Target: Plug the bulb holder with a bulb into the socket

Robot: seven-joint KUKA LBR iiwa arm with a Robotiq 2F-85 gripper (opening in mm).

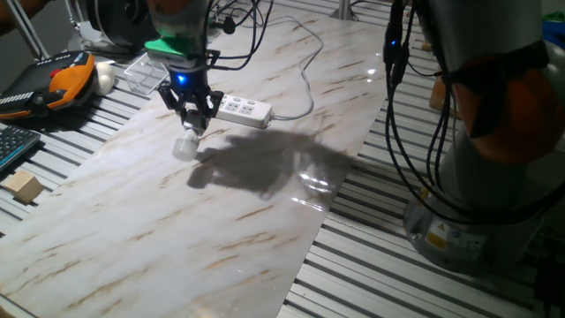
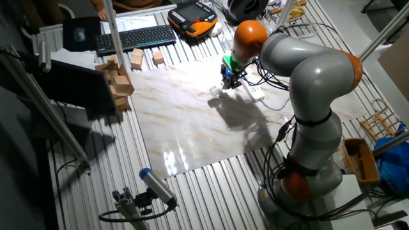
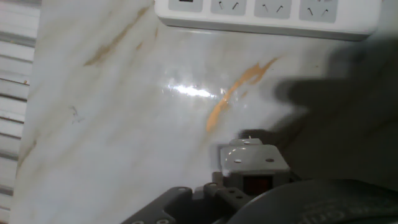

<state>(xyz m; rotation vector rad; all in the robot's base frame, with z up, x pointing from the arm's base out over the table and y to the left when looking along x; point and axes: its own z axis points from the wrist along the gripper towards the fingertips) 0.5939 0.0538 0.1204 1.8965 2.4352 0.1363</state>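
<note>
My gripper (image 1: 195,117) hangs over the marble board just left of the socket (image 1: 243,109), a long white power strip with a row of outlets and a white cable. It is shut on the white bulb holder (image 1: 193,132), and the frosted bulb (image 1: 184,147) points down and to the left, close above the board. In the hand view the holder (image 3: 251,160) with its red switch sits between my dark fingers (image 3: 180,200), and the socket (image 3: 267,12) lies along the top edge, apart from the holder. The other fixed view shows the gripper (image 2: 228,82), the bulb (image 2: 214,93) and the socket (image 2: 255,91).
An orange pendant (image 1: 66,75) and a white ball (image 1: 105,78) lie at the back left, next to a clear plastic box (image 1: 146,72). A keyboard (image 2: 134,38) and wooden blocks (image 2: 116,80) stand beyond the board. Cables run behind the socket.
</note>
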